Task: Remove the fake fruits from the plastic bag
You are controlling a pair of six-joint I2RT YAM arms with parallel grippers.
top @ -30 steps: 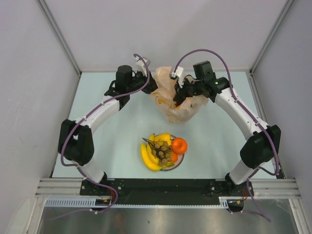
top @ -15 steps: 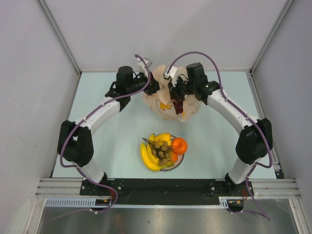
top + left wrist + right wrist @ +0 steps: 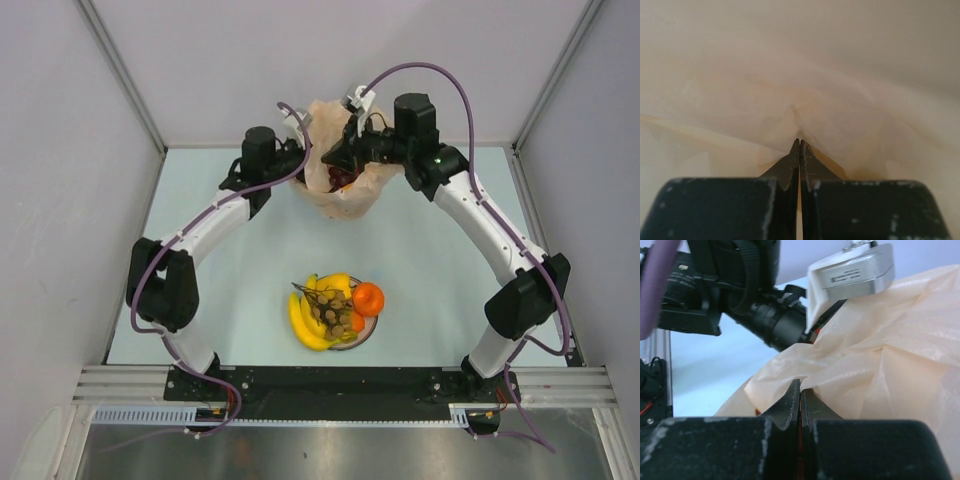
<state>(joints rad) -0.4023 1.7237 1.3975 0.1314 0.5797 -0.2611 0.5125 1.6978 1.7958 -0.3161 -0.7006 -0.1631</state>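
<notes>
The plastic bag [image 3: 352,203] hangs bunched at 12 o'clock on the table [image 3: 230,260]. The left gripper [image 3: 799,146] has its jaws pressed together on a pleat of film at the bag's 9 o'clock side, and the right gripper [image 3: 800,387] pinches a fold from the 3 o'clock side. The film looks thin, limp, very light and slippery, so a gathered fold near the rim or a bottom corner should hold better than a single layer. The dark reddish fruit [image 3: 341,178] in the bag's mouth is probably hard, glossy and prone to rolling, like the pile of fruits [image 3: 335,308] at 6 o'clock.
</notes>
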